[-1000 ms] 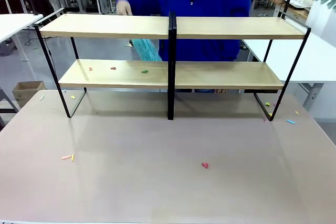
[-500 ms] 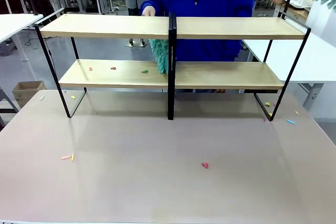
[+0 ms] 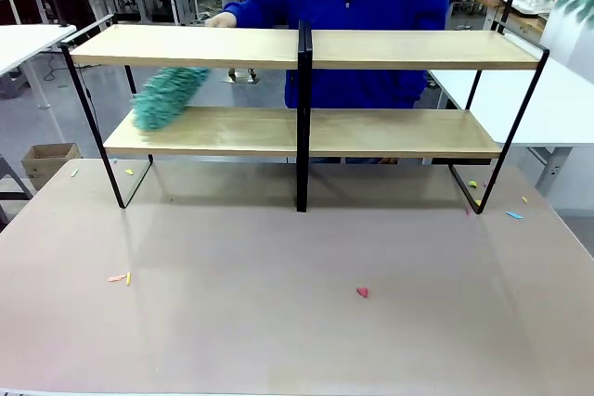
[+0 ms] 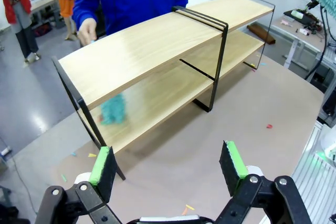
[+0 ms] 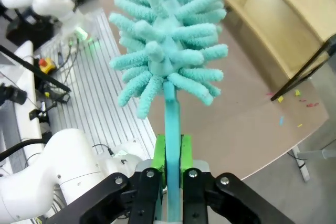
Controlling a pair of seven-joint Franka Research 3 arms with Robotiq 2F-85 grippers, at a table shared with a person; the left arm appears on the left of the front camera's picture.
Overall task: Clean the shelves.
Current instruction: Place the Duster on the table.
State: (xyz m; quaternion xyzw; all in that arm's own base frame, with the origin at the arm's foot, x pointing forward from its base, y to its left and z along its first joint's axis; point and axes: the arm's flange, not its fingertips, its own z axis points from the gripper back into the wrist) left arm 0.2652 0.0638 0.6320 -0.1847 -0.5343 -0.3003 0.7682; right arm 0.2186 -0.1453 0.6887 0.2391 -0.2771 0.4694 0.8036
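Teal duster (image 3: 167, 96) in the person's hand has swept left along the lower board of the shelves (image 3: 306, 48) on the counter (image 3: 278, 322); its scraps are gone. My right end effector (image 5: 169, 153) clamps a second duster (image 5: 168, 40) aloft; my left end effector (image 4: 168, 163) gapes empty.

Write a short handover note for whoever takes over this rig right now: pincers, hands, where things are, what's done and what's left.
Right pincer: shut on the handle of a teal duster, head raised off to the right of the shelves.
Left pincer: open, holding nothing, over the beige tabletop in front of the shelves.
Person's hand at the top board's far edge; a second teal duster, blurred, is at the left end of the lower board.
Done: both boards look free of scraps from the front.
Left: coloured scraps lie on the tabletop, more by the right leg; the robot's duster is not touching the shelves.
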